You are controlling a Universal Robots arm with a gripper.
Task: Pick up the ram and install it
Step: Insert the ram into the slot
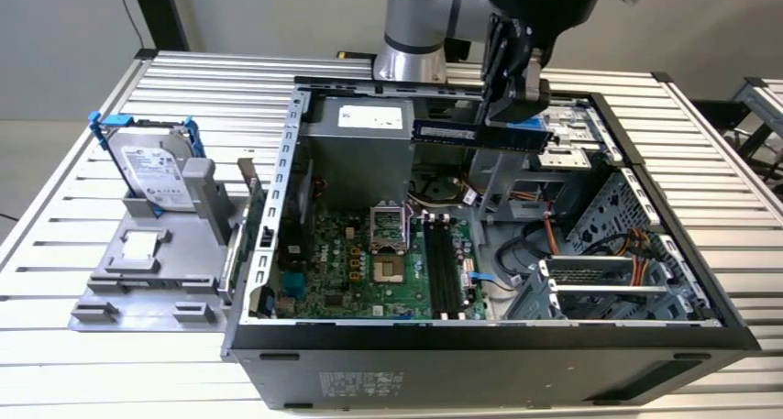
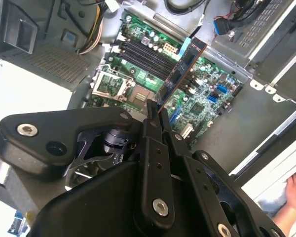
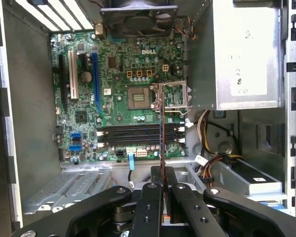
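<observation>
We find a slatted metal table (image 1: 86,126) carrying an open computer case (image 1: 490,341), which lies on its side with the interior facing up. The robot arm (image 1: 416,25) comes down over the far edge of the case.

Inside, the green motherboard (image 1: 355,263) covers the floor of the case on the exterior view's left. The grey power supply (image 1: 355,148) sits at the far end of it.

The gripper (image 1: 508,116) hangs above the case opening, just to the exterior view's right of the power supply. In both wrist views its fingers (image 2: 150,123) are clamped near the middle of the ram (image 1: 478,133).

The ram is held level and well above the board, touching nothing but the fingers. In the second wrist view the ram (image 2: 180,74) reaches out from the gripper over the board. In the first wrist view we see it edge-on, crossing the run of the black memory slots (image 3: 138,134) at a right angle, so it is not yet seated.

The slots lie just beside the processor socket (image 3: 138,96).

On the table, at the exterior view's left of the case, a hard drive (image 1: 159,171) stands propped in a grey holder (image 1: 147,272). A person's hand (image 2: 293,192) shows at the edge of the second wrist view, outside the case.
</observation>
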